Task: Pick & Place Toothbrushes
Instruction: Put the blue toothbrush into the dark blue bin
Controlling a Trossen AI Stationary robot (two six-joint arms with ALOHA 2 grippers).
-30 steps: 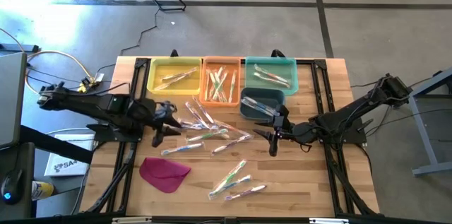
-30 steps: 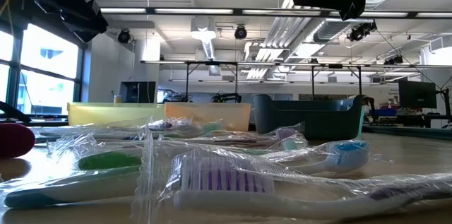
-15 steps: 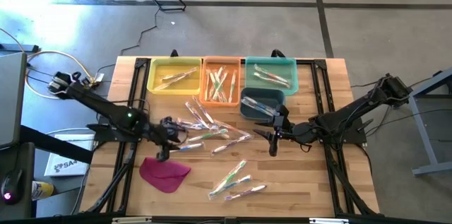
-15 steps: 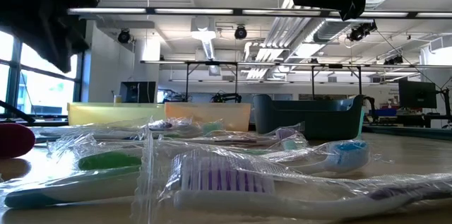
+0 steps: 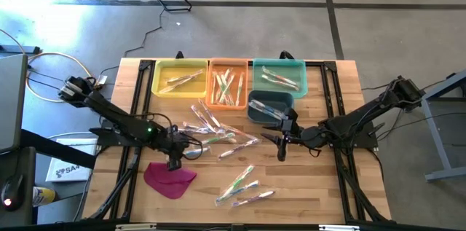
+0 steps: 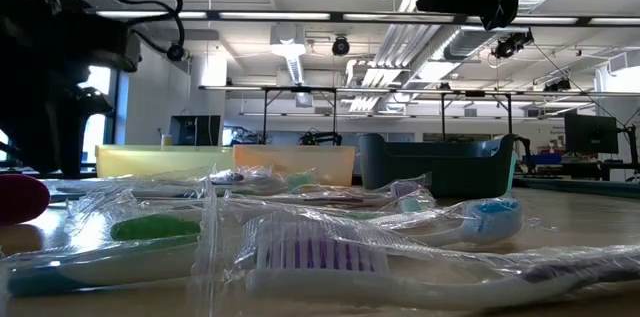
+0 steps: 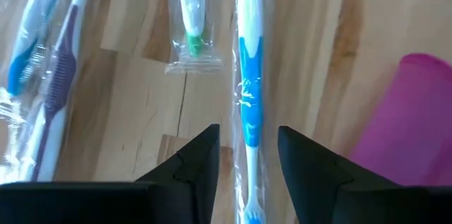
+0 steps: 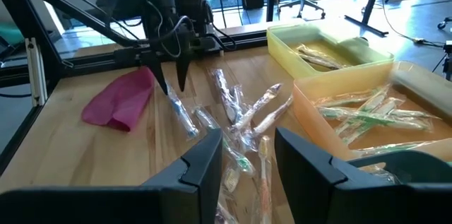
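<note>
Wrapped toothbrushes lie scattered flat on the wooden table's middle, and a few more lie nearer the front. My left gripper points steeply down, open, just over a blue-handled toothbrush beside the magenta cloth. In the left wrist view its two fingers stand on either side of that toothbrush's handle; I see no touch. From the right wrist view the left gripper hangs a little above the table. My right gripper waits open and empty beside the dark blue bin.
Yellow, orange and teal bins, each with toothbrushes inside, stand in a row along the far edge, the dark blue bin in front of the teal one. In the low view wrapped toothbrushes fill the foreground.
My left gripper has swung from the left of the toothbrush pile toward the table's near edge and down, tipping from a downward slant to steeply downward. It now stands over the blue toothbrush by the magenta cloth. Nothing on the table has moved.
</note>
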